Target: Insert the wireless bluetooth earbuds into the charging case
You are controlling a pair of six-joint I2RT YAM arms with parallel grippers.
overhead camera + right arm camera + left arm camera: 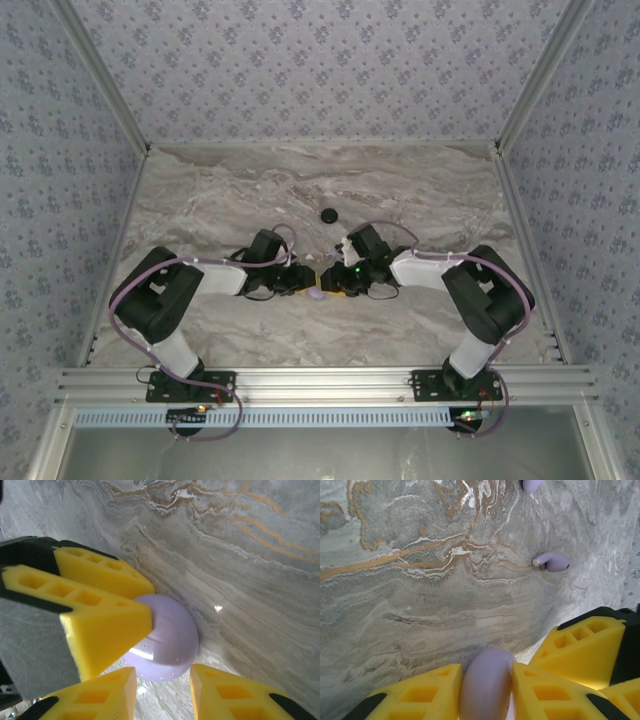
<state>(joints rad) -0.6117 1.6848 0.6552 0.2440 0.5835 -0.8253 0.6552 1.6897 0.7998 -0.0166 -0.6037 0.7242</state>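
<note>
Trouble could come from the round lilac charging case [167, 640]: the left gripper [486, 670] pinches it, and it might pop out if the right gripper [162, 676], closing on it, bumps it. Ahead of the left gripper lie a lilac earbud [552, 562] and a second earbud [532, 484], nothing blocking them. A black disc [328, 214] sits farther off.

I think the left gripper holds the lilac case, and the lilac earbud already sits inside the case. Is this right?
Not quite. The left gripper does hold the lilac case, but the lilac earbud is not inside it. It lies on the table, apart from the case. The left wrist view shows this.
</note>
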